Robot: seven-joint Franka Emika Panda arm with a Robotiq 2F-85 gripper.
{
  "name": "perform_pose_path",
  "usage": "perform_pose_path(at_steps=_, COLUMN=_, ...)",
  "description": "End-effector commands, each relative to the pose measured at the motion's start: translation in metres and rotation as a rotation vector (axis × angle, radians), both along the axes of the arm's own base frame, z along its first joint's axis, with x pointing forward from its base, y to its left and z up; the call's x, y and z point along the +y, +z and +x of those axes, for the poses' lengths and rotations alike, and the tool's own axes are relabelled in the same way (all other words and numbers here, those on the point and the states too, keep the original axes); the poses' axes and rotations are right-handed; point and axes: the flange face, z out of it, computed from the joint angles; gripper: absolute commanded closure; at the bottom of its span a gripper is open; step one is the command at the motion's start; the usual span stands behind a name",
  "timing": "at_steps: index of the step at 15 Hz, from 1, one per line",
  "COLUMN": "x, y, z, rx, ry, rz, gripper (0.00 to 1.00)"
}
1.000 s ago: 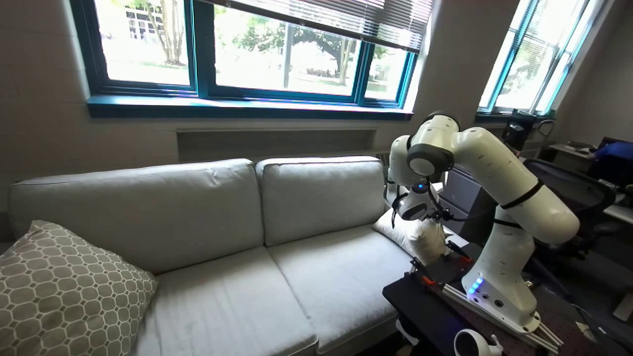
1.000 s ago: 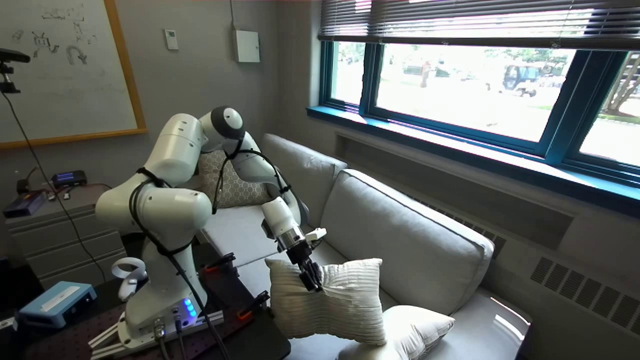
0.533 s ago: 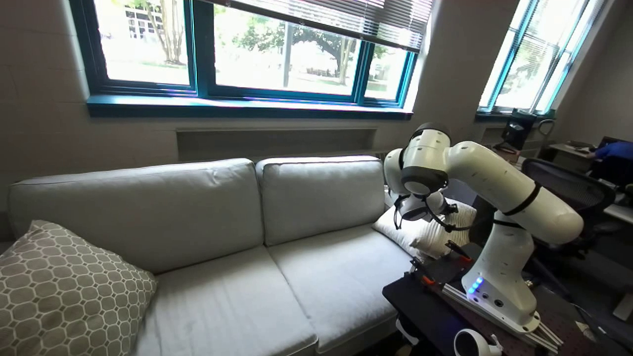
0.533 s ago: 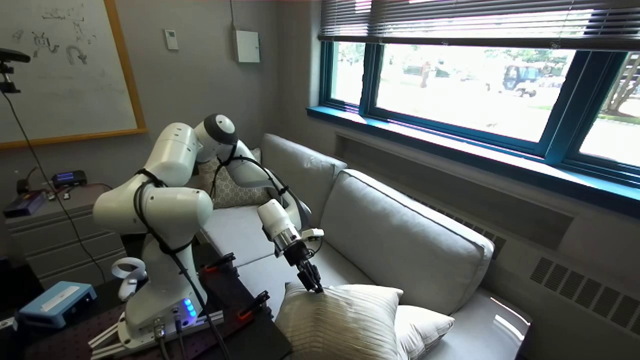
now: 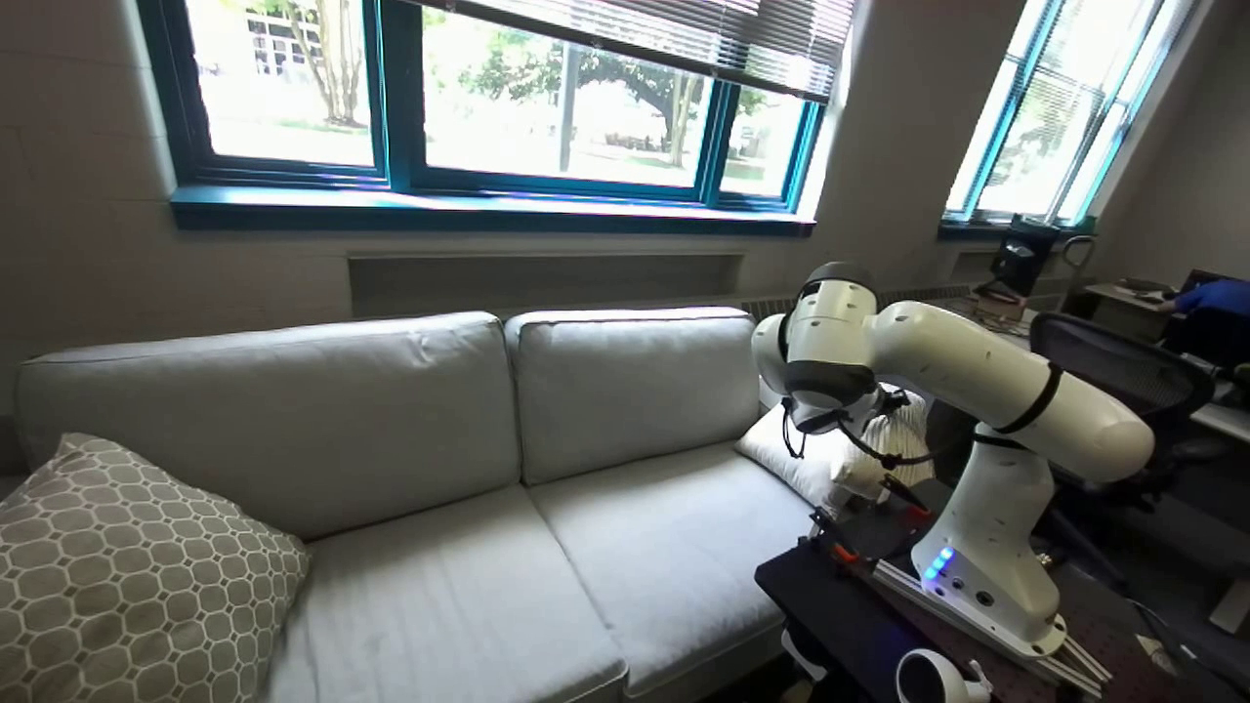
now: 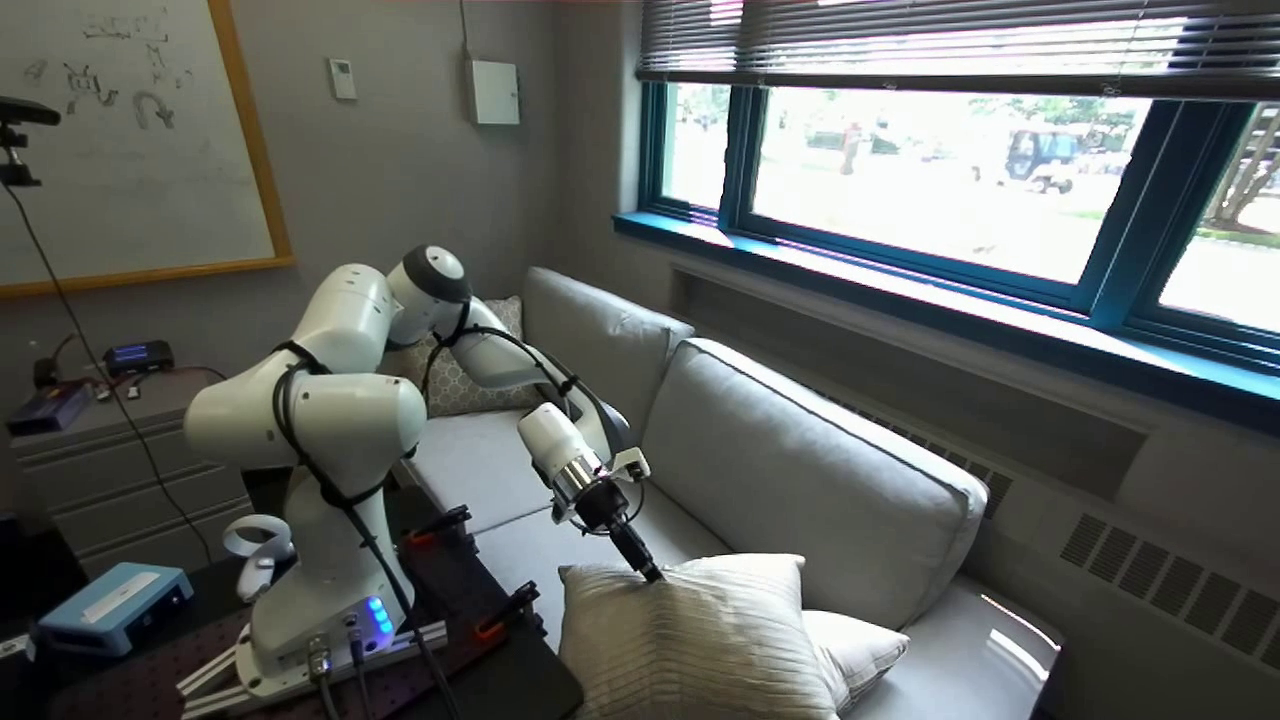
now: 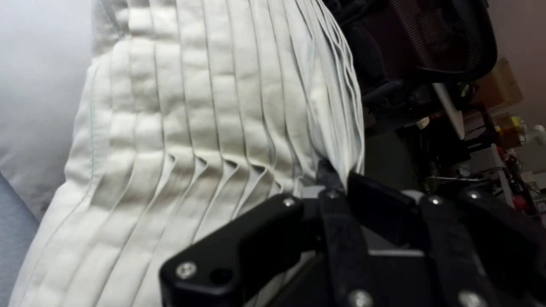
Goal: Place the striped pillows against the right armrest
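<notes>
The gripper (image 7: 344, 177) pinches a fold of one striped pillow (image 6: 710, 640). In an exterior view its upper edge runs roughly level, and it partly hides the second striped pillow (image 6: 860, 652) on the sofa (image 6: 820, 480). The arm (image 6: 345, 305) arches, then slants down.

A robot arm (image 5: 962, 361) holds its gripper higher than a second ago, turned to a new angle. The striped pillow (image 6: 710, 640) it pinches, earlier gathered in a bow-tie shape, shows a broader face in an exterior view and hides more of the second striped pillow (image 6: 864, 650).
</notes>
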Motion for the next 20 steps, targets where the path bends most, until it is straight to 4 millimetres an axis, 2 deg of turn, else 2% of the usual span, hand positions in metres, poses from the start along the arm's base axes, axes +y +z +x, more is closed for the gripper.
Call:
perform_pose_path(at_steps=1, x=0.023, y=0.013, z=0.041, rx=0.082, ry=0.144, rz=-0.009, gripper=0.98)
perform_pose_path(at_steps=4, x=0.041, y=0.011, z=0.078, rx=0.152, ry=0.283, rz=-0.023, gripper=0.98)
perform_pose_path(at_steps=7, x=0.042, y=0.003, z=0.100, rx=0.243, ry=0.367, rz=-0.071, gripper=0.98)
perform_pose_path(at_steps=10, x=0.023, y=-0.001, z=0.105, rx=0.324, ry=0.381, rz=-0.160, gripper=0.98)
perform_pose_path(at_steps=14, x=0.000, y=0.005, z=0.113, rx=0.361, ry=0.366, rz=-0.228, gripper=0.98)
perform_pose_path(at_steps=17, x=-0.012, y=0.014, z=0.119, rx=0.365, ry=0.355, rz=-0.231, gripper=0.98)
perform_pose_path(at_steps=20, x=-0.021, y=0.008, z=0.123, rx=0.365, ry=0.346, rz=-0.203, gripper=0.98)
